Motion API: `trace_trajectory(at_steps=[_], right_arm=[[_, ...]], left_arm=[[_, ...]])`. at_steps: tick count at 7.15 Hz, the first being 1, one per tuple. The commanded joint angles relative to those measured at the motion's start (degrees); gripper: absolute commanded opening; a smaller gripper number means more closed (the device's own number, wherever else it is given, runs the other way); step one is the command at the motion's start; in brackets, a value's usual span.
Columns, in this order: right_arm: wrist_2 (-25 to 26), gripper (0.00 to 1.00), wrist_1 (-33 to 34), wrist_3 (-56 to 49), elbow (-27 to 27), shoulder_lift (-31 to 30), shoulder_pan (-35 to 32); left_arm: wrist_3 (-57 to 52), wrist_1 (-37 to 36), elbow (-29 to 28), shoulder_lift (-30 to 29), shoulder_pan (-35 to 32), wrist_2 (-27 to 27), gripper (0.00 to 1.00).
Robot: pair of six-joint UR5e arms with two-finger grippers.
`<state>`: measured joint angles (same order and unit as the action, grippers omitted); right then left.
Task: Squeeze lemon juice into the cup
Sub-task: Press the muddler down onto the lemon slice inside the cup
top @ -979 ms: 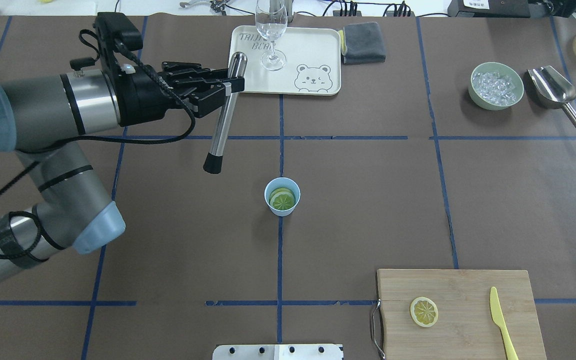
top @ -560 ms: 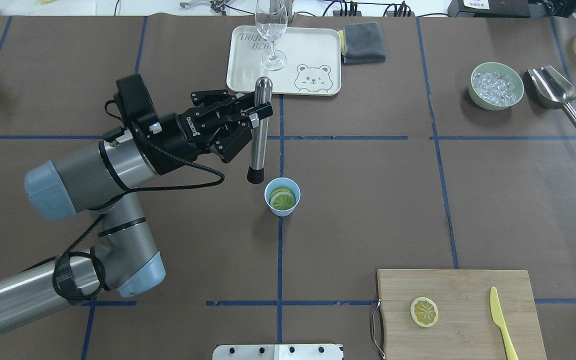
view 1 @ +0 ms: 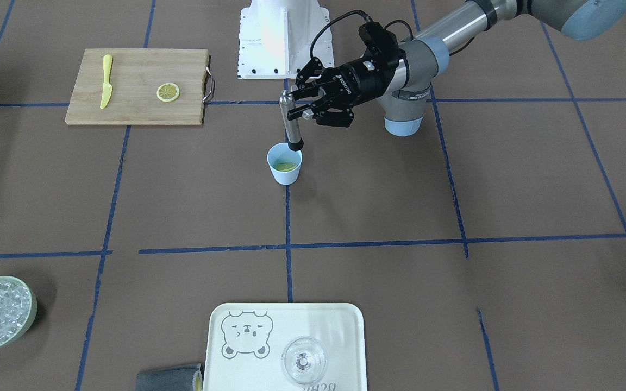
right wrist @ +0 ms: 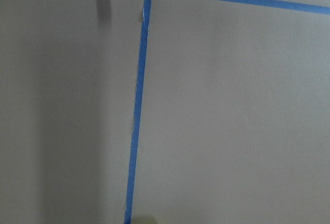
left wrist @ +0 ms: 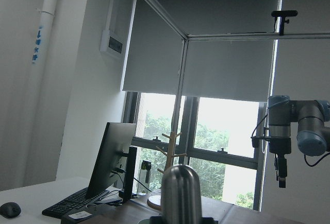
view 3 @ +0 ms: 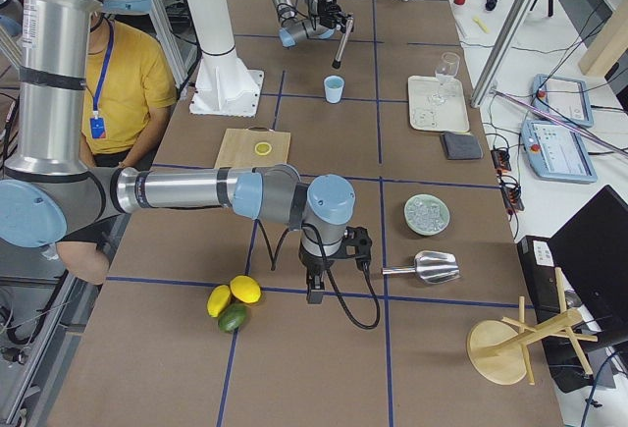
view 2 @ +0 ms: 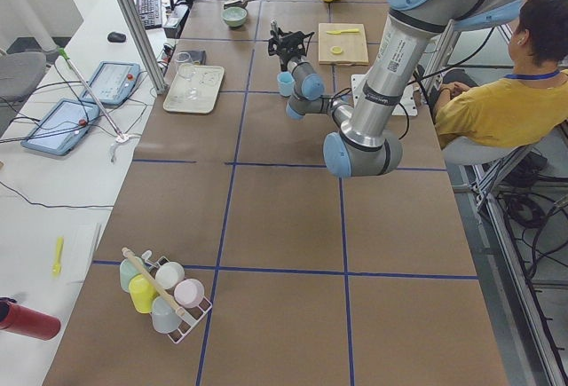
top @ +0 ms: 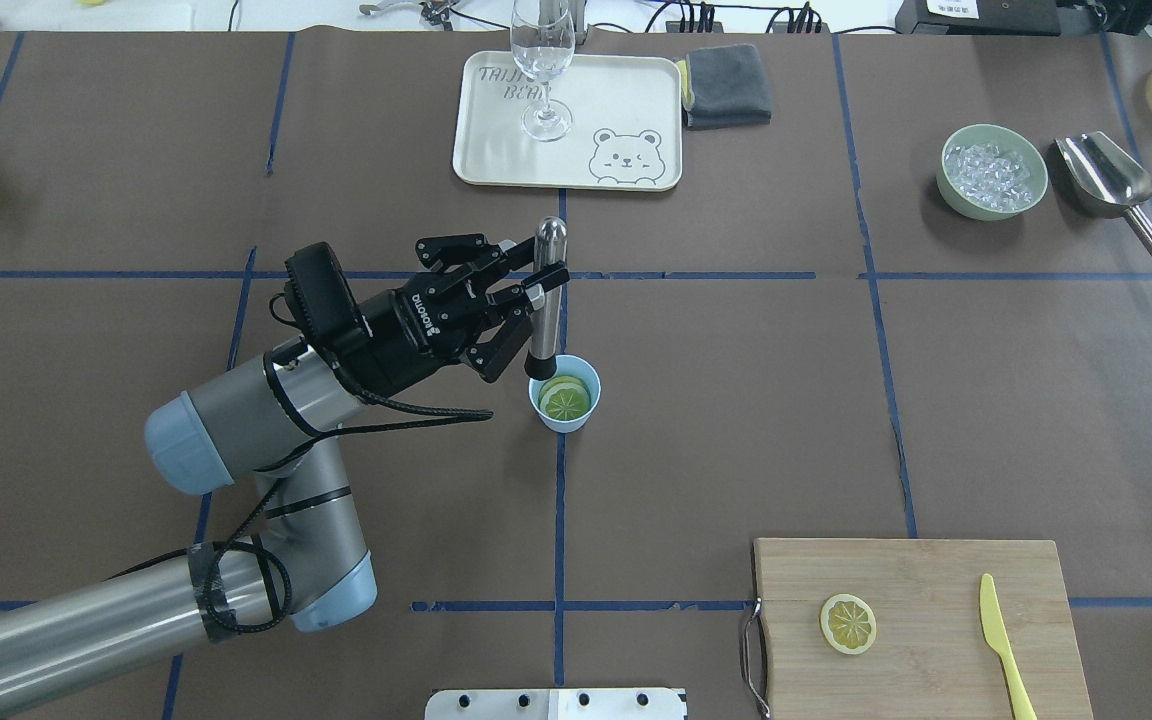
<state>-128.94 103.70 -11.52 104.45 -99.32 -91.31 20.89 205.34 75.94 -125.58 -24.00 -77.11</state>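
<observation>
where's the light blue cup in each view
Front-facing: cup near the centre, slightly above the middle.
Overhead: centre, on the blue tape line.
Exterior left: top centre, small.
Exterior right: top centre.
Left wrist: not in it.
Right wrist: not in it.
Shared landmark: the steel rod, its black tip at the cup's rim.

Reaches forward with left arm, wrist turned sideways, left gripper [top: 540,287] clamped on upright muddler [top: 545,330]. Hangs right gripper [view 3: 313,295] low, pointing down; finger state unclear.

The tray [top: 626,90] seems to read "TAIJI BEA" (partly behind the glass [top: 542,50]).
</observation>
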Motion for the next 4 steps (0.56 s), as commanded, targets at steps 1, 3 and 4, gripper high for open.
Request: trace_trajectory(at_steps=[1, 3, 4], right_arm=[[0.09, 1.00, 0.01, 0.01, -0.03, 0.00, -0.01], [0.18, 1.00, -0.08, 0.01, -0.03, 0.00, -0.01], [0.18, 1.00, 0.01, 0.01, -0.03, 0.00, -0.01]], left_arm=[[-1.21, 1.21, -3.77, -2.03, 1.06, 1.43, 0.00], [-1.29, 1.29, -5.18, -2.21, 1.85, 2.22, 0.00], [-1.38, 1.29, -6.14, -2.21, 2.37, 2.40, 0.00]])
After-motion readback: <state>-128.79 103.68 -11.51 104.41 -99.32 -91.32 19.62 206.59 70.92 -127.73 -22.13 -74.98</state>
